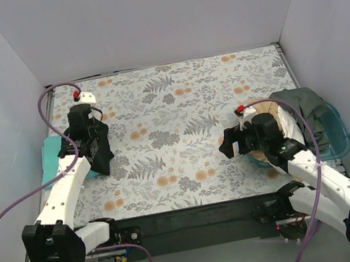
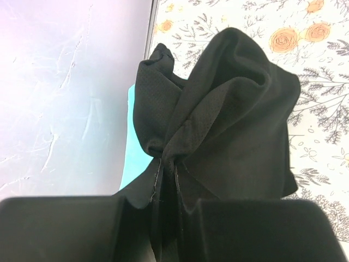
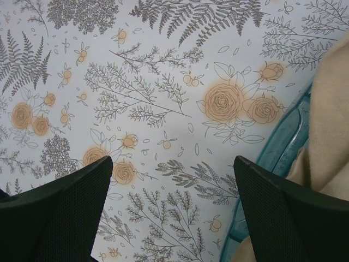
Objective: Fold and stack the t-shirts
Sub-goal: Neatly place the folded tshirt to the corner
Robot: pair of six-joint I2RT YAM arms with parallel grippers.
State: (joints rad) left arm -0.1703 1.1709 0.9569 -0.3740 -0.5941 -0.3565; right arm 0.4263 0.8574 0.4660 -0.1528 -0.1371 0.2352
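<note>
My left gripper (image 1: pixel 94 147) is shut on a bunched black t-shirt (image 1: pixel 103 160) at the table's left side. In the left wrist view the black cloth (image 2: pixel 229 120) is pinched between my closed jaws (image 2: pixel 166 183) and hangs in folds. A flat teal t-shirt (image 1: pixel 49 160) lies at the left edge beneath it, and a strip of it shows in the left wrist view (image 2: pixel 133 158). My right gripper (image 1: pixel 230 143) is open and empty over the patterned tablecloth, just left of the basket; the wrist view shows it wide open (image 3: pixel 173 174). A tan t-shirt (image 1: pixel 273 119) and a grey t-shirt (image 1: pixel 308 111) sit in the basket.
The translucent teal plastic basket (image 1: pixel 337 133) stands at the right edge; its rim (image 3: pixel 278 147) and the tan cloth (image 3: pixel 330 125) show in the right wrist view. White walls enclose the floral table (image 1: pixel 180 123) on three sides.
</note>
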